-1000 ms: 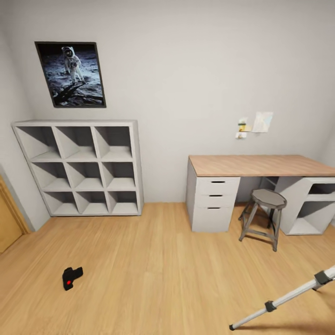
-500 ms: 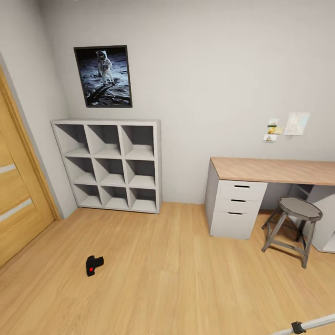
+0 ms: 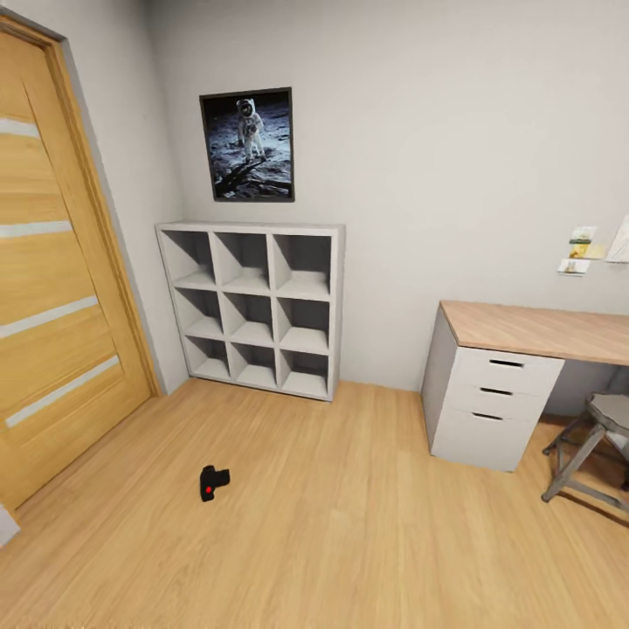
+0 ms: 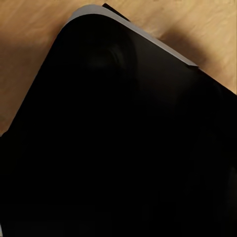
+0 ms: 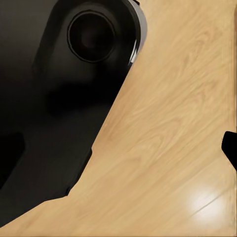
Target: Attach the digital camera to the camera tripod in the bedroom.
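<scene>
A wood door (image 3: 61, 288) fills the left of the head view, with grey walls, a plank floor (image 3: 349, 524) and a white cube shelf (image 3: 253, 306) at centre under a framed astronaut picture (image 3: 249, 144). A wood-topped desk (image 3: 524, 349) and part of a stool (image 3: 594, 445) sit at the right edge. The digital camera (image 3: 212, 481) lies alone on the floor, lower left of centre, red button up. It looks rigid, compact and probably light but fragile at the lens, so the boxy body seems the safest hold. Both wrist views show dark robot bodywork over floor; whether either arm's jaws are released or clenched cannot be told.
</scene>
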### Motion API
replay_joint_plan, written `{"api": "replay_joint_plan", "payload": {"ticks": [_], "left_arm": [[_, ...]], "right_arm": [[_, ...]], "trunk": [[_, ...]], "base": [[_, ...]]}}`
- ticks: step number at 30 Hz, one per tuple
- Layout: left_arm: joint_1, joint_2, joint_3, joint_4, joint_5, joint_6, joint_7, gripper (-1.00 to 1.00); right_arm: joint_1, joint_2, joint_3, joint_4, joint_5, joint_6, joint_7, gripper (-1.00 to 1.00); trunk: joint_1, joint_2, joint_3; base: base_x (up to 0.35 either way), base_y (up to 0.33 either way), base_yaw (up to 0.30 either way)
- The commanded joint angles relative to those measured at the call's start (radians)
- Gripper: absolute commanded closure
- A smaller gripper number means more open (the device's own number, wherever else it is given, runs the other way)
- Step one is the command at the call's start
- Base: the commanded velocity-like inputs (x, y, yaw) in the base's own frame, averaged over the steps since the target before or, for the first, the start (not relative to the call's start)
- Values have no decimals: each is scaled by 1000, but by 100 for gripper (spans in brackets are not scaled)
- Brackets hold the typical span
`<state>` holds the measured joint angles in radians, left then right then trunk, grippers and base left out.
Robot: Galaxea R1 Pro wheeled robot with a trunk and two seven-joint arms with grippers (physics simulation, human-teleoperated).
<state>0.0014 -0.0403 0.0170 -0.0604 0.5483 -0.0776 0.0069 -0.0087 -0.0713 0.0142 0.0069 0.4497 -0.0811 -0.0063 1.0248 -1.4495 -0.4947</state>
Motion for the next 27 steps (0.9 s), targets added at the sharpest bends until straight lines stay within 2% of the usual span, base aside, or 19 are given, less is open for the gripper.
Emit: {"api": "replay_joint_plan", "payload": {"ticks": [1,18,27], "left_arm": [[0,0,1,-1,2,-2,1,-100],[0,-1,1,-1,2,11,-7,-100],[0,-2,1,-1,1,10,-4,-100]], "right_arm": [[-1,0,1,1,3,-3,0,-100],[-1,-1,0,1,0,-4,0,-100],[-1,4,0,1,1,-1,0,-100]], "trunk": [[0,0,-1],[0,0,-5],[0,0,-5]], "base": [[115,0,300],[282,0,287],[317,0,28]]}}
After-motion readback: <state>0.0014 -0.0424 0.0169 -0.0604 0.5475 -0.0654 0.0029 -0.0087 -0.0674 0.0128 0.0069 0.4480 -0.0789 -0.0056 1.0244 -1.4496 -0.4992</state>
